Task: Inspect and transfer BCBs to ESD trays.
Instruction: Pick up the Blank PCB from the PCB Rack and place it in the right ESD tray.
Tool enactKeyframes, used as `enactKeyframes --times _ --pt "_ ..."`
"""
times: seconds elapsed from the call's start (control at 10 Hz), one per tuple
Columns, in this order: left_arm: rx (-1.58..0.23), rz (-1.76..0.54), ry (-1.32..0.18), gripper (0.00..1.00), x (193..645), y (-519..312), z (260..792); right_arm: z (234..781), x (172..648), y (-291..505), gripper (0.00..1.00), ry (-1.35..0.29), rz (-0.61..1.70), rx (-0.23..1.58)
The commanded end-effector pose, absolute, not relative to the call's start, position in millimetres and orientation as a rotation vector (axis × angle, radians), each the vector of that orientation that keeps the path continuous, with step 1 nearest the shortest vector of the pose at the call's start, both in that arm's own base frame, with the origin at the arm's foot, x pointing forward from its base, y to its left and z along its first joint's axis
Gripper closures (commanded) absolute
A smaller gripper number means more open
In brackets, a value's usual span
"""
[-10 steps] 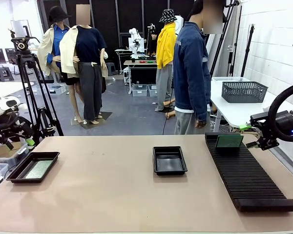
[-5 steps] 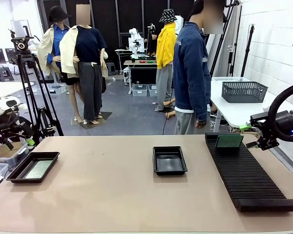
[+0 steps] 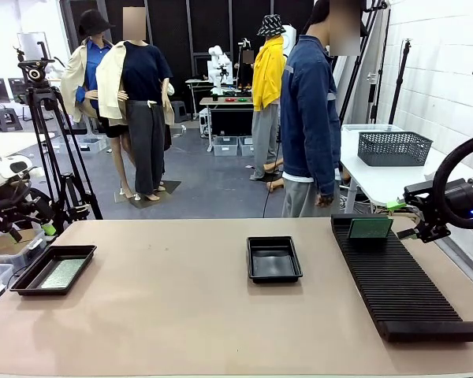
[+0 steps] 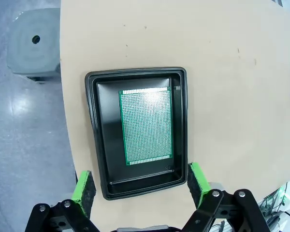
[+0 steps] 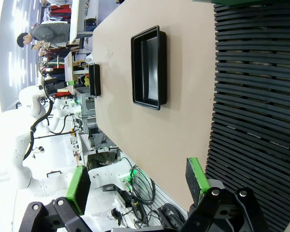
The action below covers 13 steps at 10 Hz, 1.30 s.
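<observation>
A green BCB point(image 4: 146, 126) lies flat in the black ESD tray point(image 3: 35, 272) at the table's left edge; in the left wrist view its rim point(image 4: 93, 140) sits just beyond my fingers. My left gripper point(image 4: 140, 182) hangs open above that tray's near end and shows off the table's left side point(image 3: 39, 223). A second ESD tray point(image 3: 273, 259) stands bare at mid table, also in the right wrist view point(image 5: 148, 67). Another BCB point(image 3: 370, 228) stands upright in the rack's far end. My right gripper point(image 3: 404, 219) is open just right of it, with nothing between its fingers point(image 5: 137, 181).
A long black ribbed rack point(image 3: 398, 279) runs down the table's right side. A person in a blue denim jacket point(image 3: 308, 118) stands at the far edge. A dark mesh basket point(image 3: 392, 147) sits on a white side table behind. A camera tripod point(image 3: 49, 142) stands at the far left.
</observation>
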<state>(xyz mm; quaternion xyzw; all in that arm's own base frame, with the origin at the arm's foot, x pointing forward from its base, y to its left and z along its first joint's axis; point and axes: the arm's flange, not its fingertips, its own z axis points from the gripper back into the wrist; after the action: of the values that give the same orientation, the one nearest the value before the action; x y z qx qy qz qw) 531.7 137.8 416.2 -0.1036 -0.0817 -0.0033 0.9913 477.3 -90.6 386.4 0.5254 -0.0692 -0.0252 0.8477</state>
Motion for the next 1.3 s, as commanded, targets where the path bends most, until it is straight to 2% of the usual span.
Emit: enactKeyframes --times 0.0,0.6,0.8,1.2 --pt "-0.207 -0.016 -0.166 0.0 531.3 138.9 418.3 388.3 479.0 -89.3 0.0 -0.132 -0.066 1.105" --pt "-0.208 -0.007 -0.164 0.0 531.7 137.8 416.2 388.3 479.0 -89.3 0.0 -0.132 -0.066 1.105" --pt "-0.377 0.012 -0.199 0.0 527.4 146.0 432.9 388.3 479.0 -89.3 0.0 -0.132 -0.066 1.105" --pt "-0.648 0.06 -0.159 0.0 514.2 177.6 460.6 388.3 479.0 -89.3 0.0 -0.132 -0.066 1.105"
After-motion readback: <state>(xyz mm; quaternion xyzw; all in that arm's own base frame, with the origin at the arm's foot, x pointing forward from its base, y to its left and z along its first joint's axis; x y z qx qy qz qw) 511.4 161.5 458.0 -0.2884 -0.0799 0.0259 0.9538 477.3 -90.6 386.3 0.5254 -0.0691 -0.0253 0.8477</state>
